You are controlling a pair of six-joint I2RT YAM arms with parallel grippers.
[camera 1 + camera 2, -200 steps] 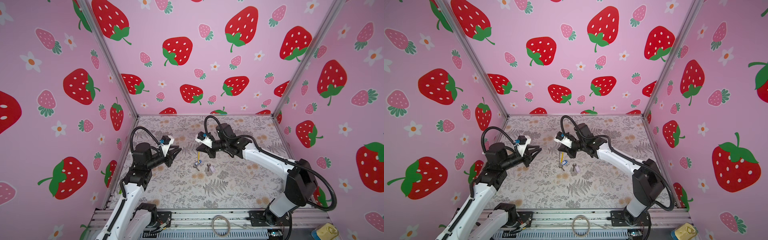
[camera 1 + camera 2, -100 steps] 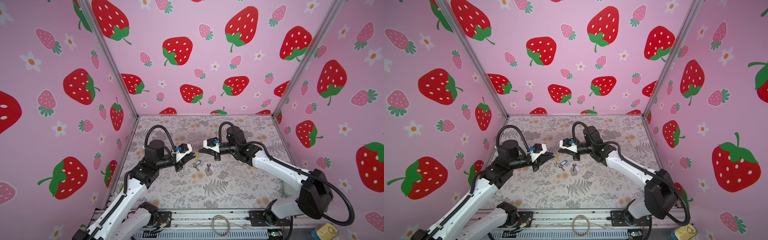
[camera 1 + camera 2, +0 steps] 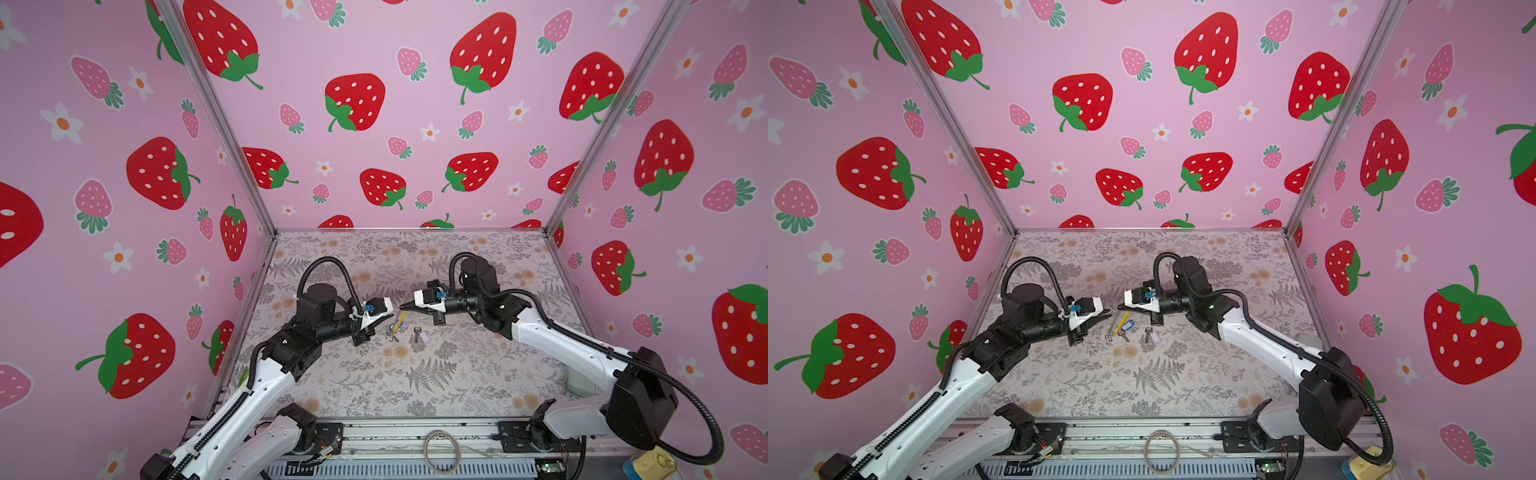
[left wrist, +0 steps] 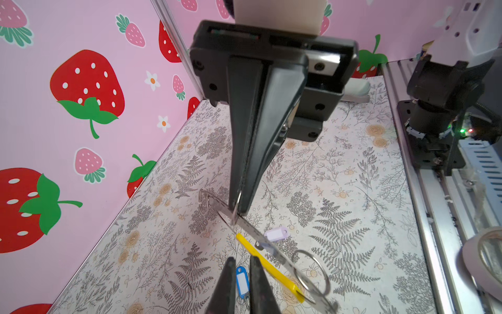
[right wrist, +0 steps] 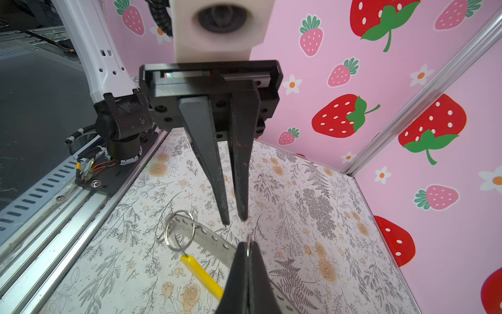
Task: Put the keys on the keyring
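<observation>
The keyring, a grey metal band with small loops and a yellow piece, is lifted at one end over the middle of the floor. My right gripper is shut on one of its thin loops, also seen in the left wrist view. The left gripper faces it from the left, its jaws a narrow gap apart with nothing between them. The blue-tagged key lies on the floor below that gap. Just right of the keyring lies the lilac-tagged key.
The floral floor is boxed in by pink strawberry walls on three sides. A metal rail runs along the front, with a plain pale hoop lying on it. A white object sits by the right arm's base.
My left arm has swung in from the left to the keyring, and its jaws have narrowed. The right wrist has levelled out, still shut on the loop.
</observation>
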